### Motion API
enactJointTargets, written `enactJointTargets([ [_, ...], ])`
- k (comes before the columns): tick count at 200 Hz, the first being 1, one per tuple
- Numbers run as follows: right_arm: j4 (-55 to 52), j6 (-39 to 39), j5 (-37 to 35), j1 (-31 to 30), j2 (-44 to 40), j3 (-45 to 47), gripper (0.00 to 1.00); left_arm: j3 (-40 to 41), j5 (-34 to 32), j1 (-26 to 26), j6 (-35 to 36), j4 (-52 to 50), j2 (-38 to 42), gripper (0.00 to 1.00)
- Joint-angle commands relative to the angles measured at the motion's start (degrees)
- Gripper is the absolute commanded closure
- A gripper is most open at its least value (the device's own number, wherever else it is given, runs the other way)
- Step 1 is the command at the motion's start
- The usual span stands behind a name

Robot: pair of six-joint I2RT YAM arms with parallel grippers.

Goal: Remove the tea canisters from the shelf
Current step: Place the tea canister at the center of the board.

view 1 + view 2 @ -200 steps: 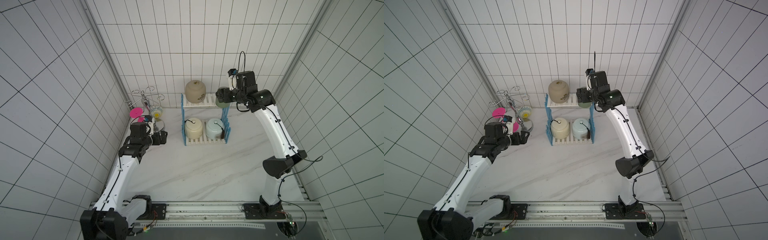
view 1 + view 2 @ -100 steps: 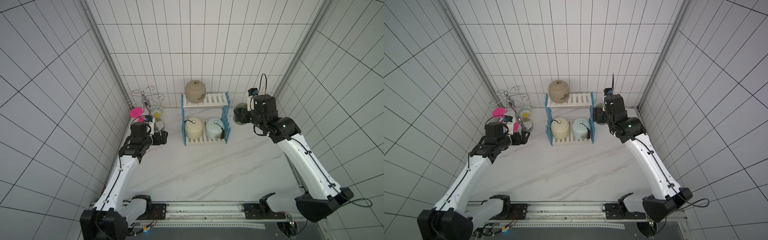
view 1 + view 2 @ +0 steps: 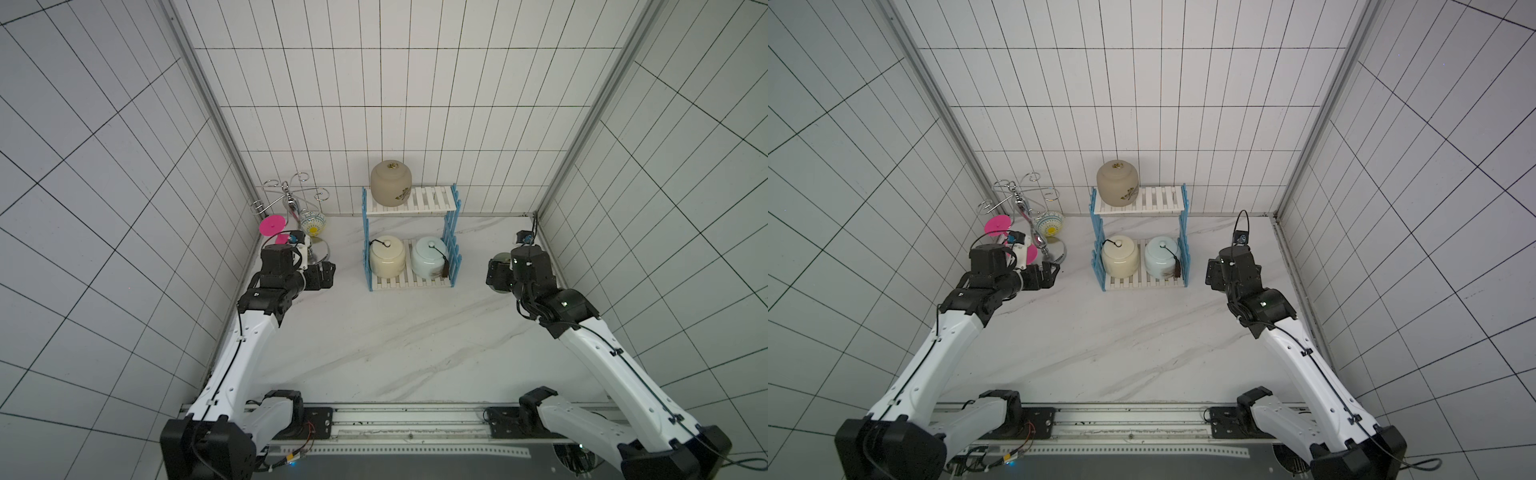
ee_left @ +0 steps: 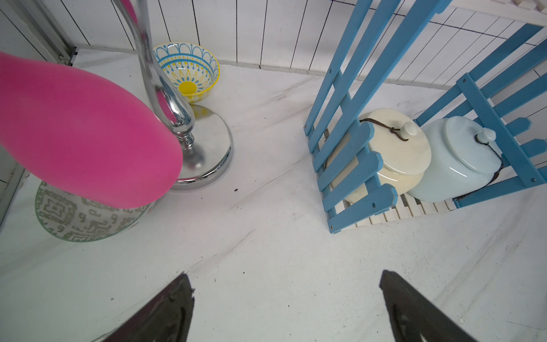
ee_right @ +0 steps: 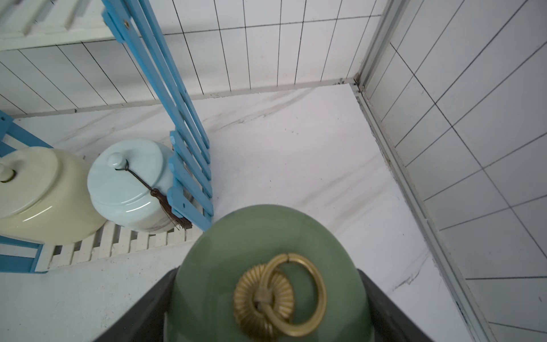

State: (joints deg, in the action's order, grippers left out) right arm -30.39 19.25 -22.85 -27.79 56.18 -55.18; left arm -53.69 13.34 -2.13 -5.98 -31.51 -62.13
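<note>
— Since the right gripper (image 5: 268,308) is clamped on it, where is the small green glazed ceramic canister (image 5: 236,245) with the gold ring knob?
— Off the two-tier shelf (image 3: 430,200) of white slats and blue side frames, just to its right, over the white marbled tabletop (image 3: 395,353). Both black fingers (image 5: 142,308) press its sides. Whether its base touches the tabletop I cannot tell.
— And the others?
— In both top views the large tan round canister (image 3: 391,185) stands on the left half of the upper tier. Below, the cream canister (image 3: 387,258) with a dark cord and the pale blue canister (image 3: 429,257) with a dark tassel stand side by side, cream left, blue right.
— The left gripper (image 4: 284,274)?
— Spread wide, nothing between its fingers, well above the tabletop, left of the shelf and not touching it.
— Around it?
— The chrome curly-hook stand (image 3: 291,199), a pink goblet (image 4: 74,133) close by its stem, a blue-and-yellow patterned bowl (image 4: 186,71) behind its base, a green-patterned cup (image 4: 80,213) beside it.
</note>
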Motion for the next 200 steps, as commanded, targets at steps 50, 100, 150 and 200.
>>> enactJointTargets([
  [50,16.01,11.20,-6.85,3.16,-9.68,16.63,0.49,-0.05,-0.34,0.57,0.88,0.57,-0.31,0.01],
  [100,17.15,14.16,-8.57,3.46,-9.57,22.04,0.51,-0.06,-0.34,0.69,0.79,0.59,-0.26,0.01],
  [150,15.14,16.05,-14.93,3.51,-9.55,25.34,0.51,-0.01,-0.34,0.73,0.79,0.66,-0.26,0.01],
  [200,14.44,18.98,-15.58,3.44,-8.06,27.38,0.50,-0.02,-0.25,0.77,0.79,0.75,-0.36,0.01],
])
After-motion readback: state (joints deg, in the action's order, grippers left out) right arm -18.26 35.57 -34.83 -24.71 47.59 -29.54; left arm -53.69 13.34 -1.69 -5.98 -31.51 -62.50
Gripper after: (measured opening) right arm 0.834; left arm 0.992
